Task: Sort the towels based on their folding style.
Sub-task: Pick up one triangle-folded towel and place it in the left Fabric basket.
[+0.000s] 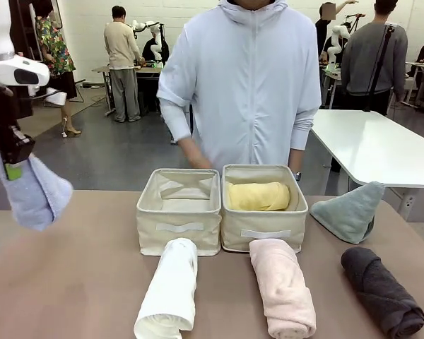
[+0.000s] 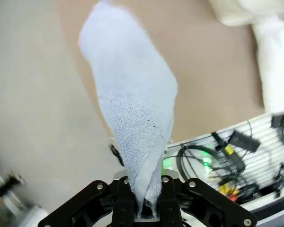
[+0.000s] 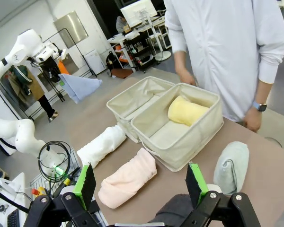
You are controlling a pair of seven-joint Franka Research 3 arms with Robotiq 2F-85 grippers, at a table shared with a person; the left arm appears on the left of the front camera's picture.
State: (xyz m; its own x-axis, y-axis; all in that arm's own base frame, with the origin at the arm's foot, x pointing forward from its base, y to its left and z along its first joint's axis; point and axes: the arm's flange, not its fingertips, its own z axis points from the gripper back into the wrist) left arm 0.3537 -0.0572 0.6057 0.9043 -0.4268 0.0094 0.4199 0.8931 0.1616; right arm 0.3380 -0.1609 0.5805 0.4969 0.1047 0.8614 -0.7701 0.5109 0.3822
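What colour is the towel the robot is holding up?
Pale lavender-blue. The towel hangs from the left end effector, clearest in the left wrist view.

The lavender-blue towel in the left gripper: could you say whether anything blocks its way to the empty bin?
Nothing visible does: bare table lies between the lavender-blue towel and the empty bin; the white towel lies off that path.
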